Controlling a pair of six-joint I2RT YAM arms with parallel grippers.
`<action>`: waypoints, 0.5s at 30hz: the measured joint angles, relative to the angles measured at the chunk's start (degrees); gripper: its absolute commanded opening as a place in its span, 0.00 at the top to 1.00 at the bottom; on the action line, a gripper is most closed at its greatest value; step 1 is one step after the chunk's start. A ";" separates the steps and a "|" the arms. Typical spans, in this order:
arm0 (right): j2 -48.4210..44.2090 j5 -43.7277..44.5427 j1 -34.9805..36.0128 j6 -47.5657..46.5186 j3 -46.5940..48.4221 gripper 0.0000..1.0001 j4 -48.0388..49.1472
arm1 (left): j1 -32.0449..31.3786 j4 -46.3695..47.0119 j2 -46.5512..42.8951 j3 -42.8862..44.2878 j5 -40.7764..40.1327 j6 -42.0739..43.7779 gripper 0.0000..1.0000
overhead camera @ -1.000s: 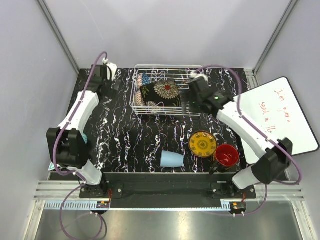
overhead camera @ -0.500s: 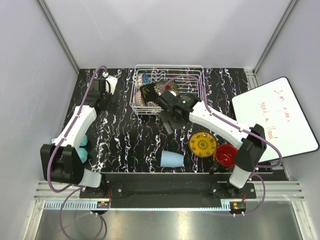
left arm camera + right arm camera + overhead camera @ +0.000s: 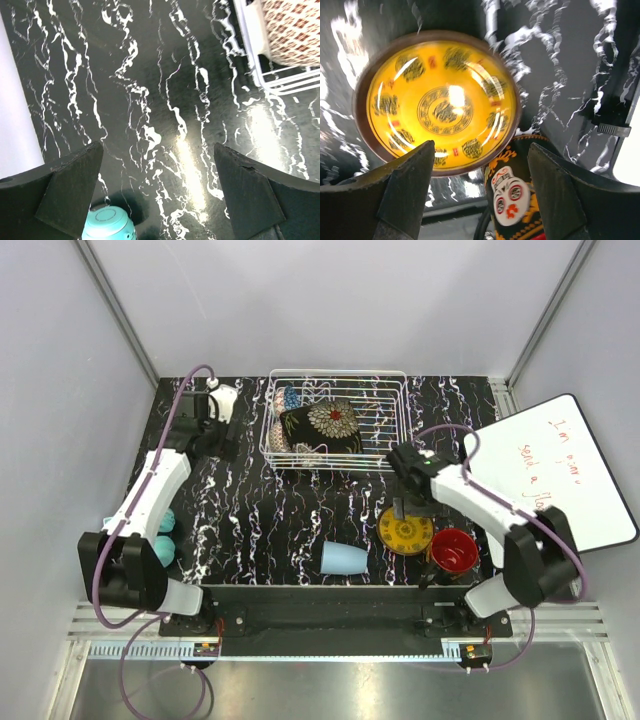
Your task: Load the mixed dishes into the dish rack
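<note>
Pickup step, likely: the right gripper (image 3: 481,149), fingers wide and empty, hovers over the yellow ornate round plate (image 3: 437,102) at 4 o'clock on the black marbled table (image 3: 250,510). Next: pinch its rim, carry to the white wire dish rack (image 3: 335,374) at 12 o'clock. The left gripper (image 3: 158,149) is wide too.

Black counter (image 3: 250,520) w/ white marble veining, glossy. Bright glare streaks (image 3: 192,160) on it in left wrist view. Plain pale grey walls w/ slight lilac tint: back wall (image 3: 330,300), left wall (image 3: 50,410), right wall (image 3: 610,360). Alu corner posts at back L (image 3: 115,305) & back R (image 3: 545,310). Whiteboard (image 3: 560,475) w/ red handwriting at counter's right edge, sitting askew. Alu rail (image 3: 330,625) along near edge, brushed metal sheet (image 3: 330,690) below it. Light soft, even.
</note>
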 measured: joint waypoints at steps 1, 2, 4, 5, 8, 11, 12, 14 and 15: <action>-1.90 -0.42 -1.62 0.31 -0.79 0.18 0.87 | 0.00 -0.15 0.20 0.46 0.33 0.00 0.03; -3.56 -0.94 -2.75 0.57 -1.57 0.18 1.97 | -0.04 -0.24 0.48 0.90 0.55 0.02 0.02; -5.86 -2.82 -4.52 0.96 -3.32 0.18 4.57 | -0.09 -0.33 1.09 1.51 0.66 0.09 0.02; -6.49 -3.98 -5.35 1.05 -4.50 0.18 5.97 | -0.09 -0.35 1.38 1.70 0.70 0.20 0.02; -6.60 -8.35 -8.33 1.42 -8.11 0.18 9.79 | -0.09 -0.63 2.14 1.92 0.70 0.35 0.02; -5.29 -12.76 -11.34 1.81 -10.47 0.19 11.76 | -0.09 -1.18 2.43 1.99 0.70 0.74 0.02; -4.66 -13.62 -12.04 1.95 -10.64 0.19 12.31 | -0.09 -1.33 2.51 2.14 0.72 1.03 0.02; -3.89 -15.19 -13.11 2.29 -10.82 0.19 13.38 | -0.09 -1.53 2.75 2.69 0.74 1.53 0.02; -3.80 -15.87 -13.53 2.40 -10.91 0.19 13.79 | -0.04 -1.70 2.91 3.15 0.76 1.73 0.02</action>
